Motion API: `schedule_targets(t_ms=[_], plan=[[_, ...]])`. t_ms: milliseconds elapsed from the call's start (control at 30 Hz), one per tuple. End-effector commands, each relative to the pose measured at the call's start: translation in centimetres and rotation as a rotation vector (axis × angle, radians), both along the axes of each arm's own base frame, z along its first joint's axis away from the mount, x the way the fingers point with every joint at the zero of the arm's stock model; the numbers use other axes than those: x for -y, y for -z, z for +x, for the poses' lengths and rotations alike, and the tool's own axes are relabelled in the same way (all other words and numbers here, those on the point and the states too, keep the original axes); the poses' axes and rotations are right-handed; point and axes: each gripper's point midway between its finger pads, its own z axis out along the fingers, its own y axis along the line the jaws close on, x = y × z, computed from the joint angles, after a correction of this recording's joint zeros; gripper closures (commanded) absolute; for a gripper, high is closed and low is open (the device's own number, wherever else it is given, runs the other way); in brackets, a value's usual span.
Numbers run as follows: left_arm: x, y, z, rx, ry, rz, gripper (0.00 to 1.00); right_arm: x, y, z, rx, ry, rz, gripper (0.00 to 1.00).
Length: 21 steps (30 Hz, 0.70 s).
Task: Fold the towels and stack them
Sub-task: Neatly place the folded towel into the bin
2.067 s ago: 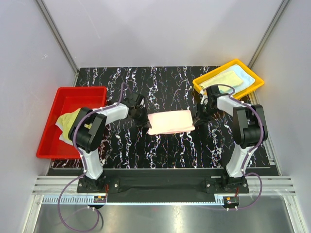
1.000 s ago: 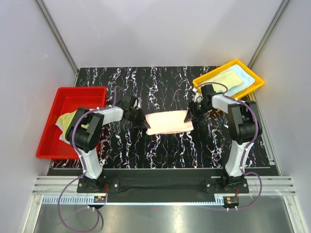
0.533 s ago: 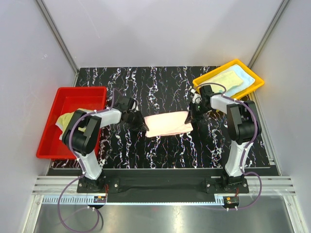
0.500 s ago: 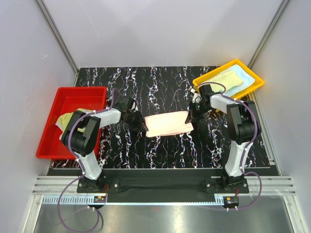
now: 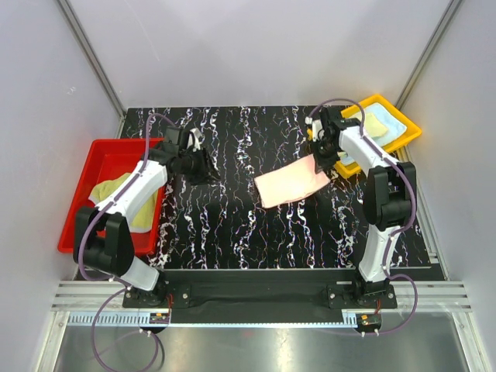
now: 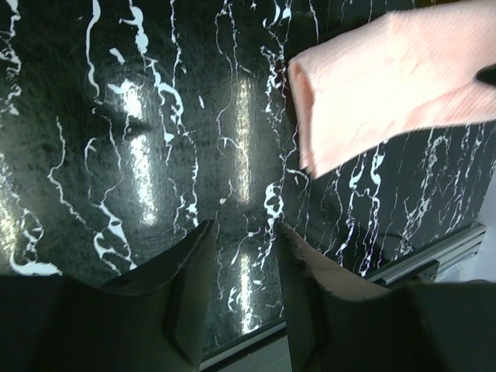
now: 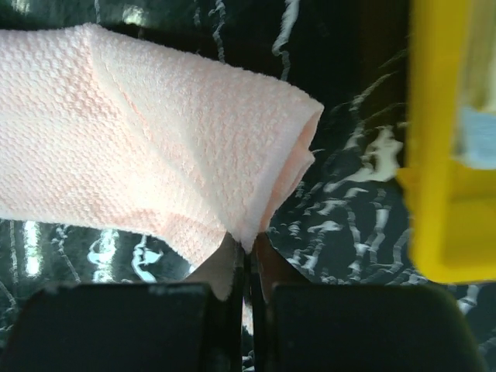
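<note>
Top: folded peach-pink waffle-weave towel (image 5: 291, 184) over black, white-veined marble-look table (image 5: 232, 225), far corner clamped in right gripper (image 5: 320, 160) beside yellow plastic tray (image 5: 378, 98); table contact unclear. Left gripper (image 5: 198, 164) near red plastic tray (image 5: 116, 155), well apart from towel.
Left wrist: jaws apart, holding nothing; towel cut off at frame edge.
Right wrist: jaws pinched tight on towel corner.

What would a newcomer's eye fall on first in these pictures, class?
The folded peach-pink towel stands out against the black marbled table, right of centre, one corner pinched by the right gripper beside the yellow tray. A bright red tray sits at the left edge.
</note>
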Motion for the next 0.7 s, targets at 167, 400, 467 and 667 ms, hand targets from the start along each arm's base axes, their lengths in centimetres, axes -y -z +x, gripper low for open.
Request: schedule_targets(t_ms=[167, 400, 467, 667], plan=[[-2.3, -0.7, -0.8, 0.029, 0.037, 0.047, 0.58, 7.2, -6.9, 5.7, 0.163, -0.025, -0.257, 1.00], [-2.2, -1.0, -0.8, 0.040, 0.057, 0.018, 0.58, 12.8, -9.4, 10.9, 0.263, 0.016, -0.371, 1.00], [-2.2, -0.8, -0.8, 0.038, 0.059, 0.023, 0.58, 13.8, -9.6, 12.6, 0.298, 0.022, -0.395, 1.00], [-2.3, -0.9, -0.9, 0.039, 0.068, 0.022, 0.58, 18.5, -10.8, 15.9, 0.395, 0.084, -0.477, 1.00]])
